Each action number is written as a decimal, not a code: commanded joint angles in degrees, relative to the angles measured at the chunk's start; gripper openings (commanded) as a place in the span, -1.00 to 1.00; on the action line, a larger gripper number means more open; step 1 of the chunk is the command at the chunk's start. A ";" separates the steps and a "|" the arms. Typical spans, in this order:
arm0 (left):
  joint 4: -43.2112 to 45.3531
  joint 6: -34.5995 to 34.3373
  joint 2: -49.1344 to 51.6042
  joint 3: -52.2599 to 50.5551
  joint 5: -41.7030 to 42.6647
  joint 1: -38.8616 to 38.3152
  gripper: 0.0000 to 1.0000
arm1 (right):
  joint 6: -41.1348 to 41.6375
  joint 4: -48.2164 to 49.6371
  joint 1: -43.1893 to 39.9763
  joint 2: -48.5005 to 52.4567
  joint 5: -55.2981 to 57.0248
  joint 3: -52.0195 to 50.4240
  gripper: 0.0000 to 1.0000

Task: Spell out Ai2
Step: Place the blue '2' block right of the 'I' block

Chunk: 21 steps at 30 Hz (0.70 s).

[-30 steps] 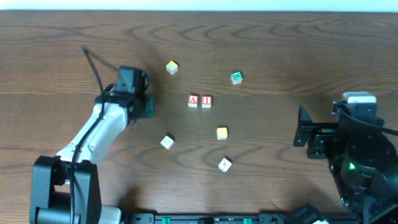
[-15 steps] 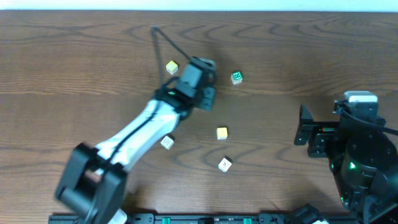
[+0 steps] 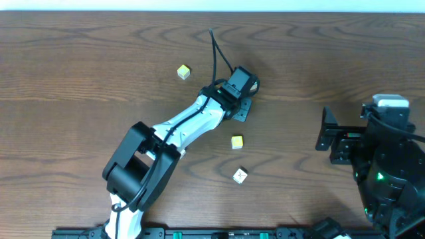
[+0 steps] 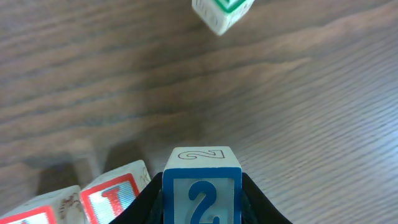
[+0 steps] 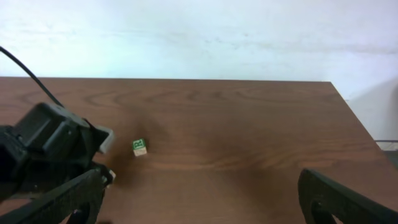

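Note:
My left gripper [image 4: 202,208] is shut on a blue block marked 2 [image 4: 202,183], held low over the wooden table. Just left of it lie the red I block [image 4: 118,191] and the red A block [image 4: 40,214], side by side. In the overhead view the left gripper [image 3: 240,107] and its arm cover those blocks. A green-lettered block [image 4: 222,12] lies further ahead and also shows in the right wrist view [image 5: 139,147]. My right gripper [image 3: 327,138] is open and empty at the table's right side.
A yellow block [image 3: 183,72] lies at the back left. Another yellow block [image 3: 236,141] and a white block [image 3: 240,175] lie in front of the left arm. The left arm's cable loops up behind the gripper.
The left arm has swung from the table's left to the right, over the A and I blocks, ending beside the green block. The right arm has not moved.

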 commanded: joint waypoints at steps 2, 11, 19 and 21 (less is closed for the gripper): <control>0.09 -0.66 0.31 1.05 0.83 0.20 -0.78 | -0.76 0.59 -0.42 -0.02 0.79 0.66 0.99; -0.11 -4.61 1.16 1.03 0.37 0.20 -0.85 | 0.94 1.25 -0.42 0.00 0.79 0.66 0.98; -0.66 -7.10 2.51 1.03 -1.44 -0.92 -0.89 | 0.94 1.20 -0.42 0.00 0.79 0.66 0.98; -0.61 -7.32 2.93 1.05 -1.57 -1.20 -0.88 | 0.92 1.20 -0.42 0.00 0.79 0.66 0.98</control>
